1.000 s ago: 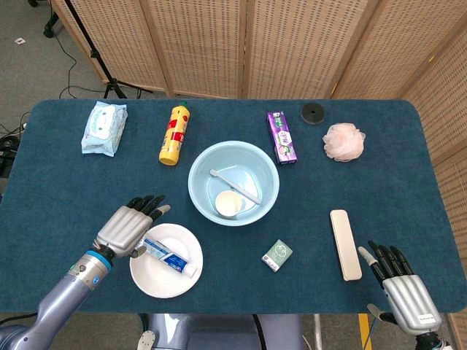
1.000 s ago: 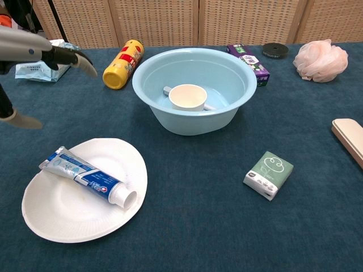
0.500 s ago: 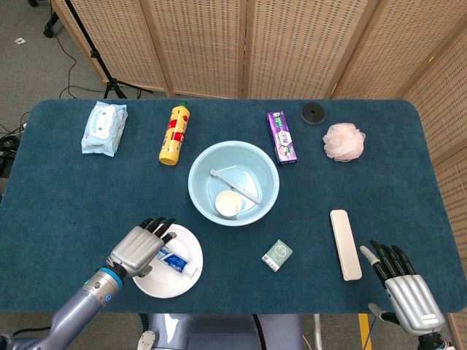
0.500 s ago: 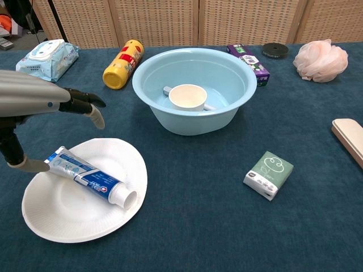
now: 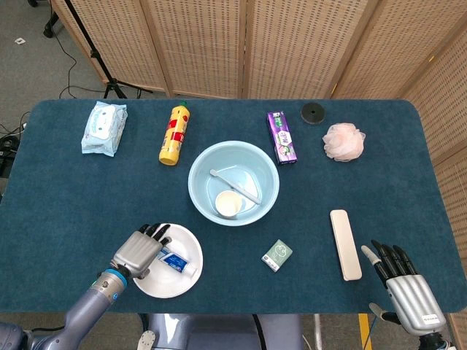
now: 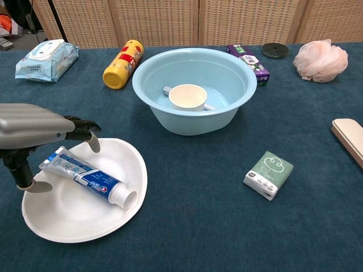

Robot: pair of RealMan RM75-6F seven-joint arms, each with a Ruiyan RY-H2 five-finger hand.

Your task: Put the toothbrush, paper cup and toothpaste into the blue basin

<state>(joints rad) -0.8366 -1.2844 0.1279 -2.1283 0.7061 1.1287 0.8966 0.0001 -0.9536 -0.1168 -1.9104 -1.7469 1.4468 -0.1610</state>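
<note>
Left hand [image 6: 34,133] hovers low over the near-left part of the white paper plate [image 6: 113,218], fingers apart and curved above the tail end of the toothpaste [image 6: 88,178], holding nothing; whether a fingertip touches the tube I cannot tell. That tube is blue and white with a red patch near its white cap, lying aslant on the plate, cap toward the near right. The paper cup [image 6: 188,96] stands upright inside the blue basin [image 6: 238,105] at the table's middle, with the toothbrush [image 5: 235,185] lying beside it on the basin floor.

Half a second ago the left hand was higher and further from the plate; it has come down and drawn back over the tube's tail, while tube, cup and brush lie as before. The right hand [image 5: 405,288] rests open at the near-right table [image 6: 198,238] edge, unchanged.

Print on the tube is too small to read.
</note>
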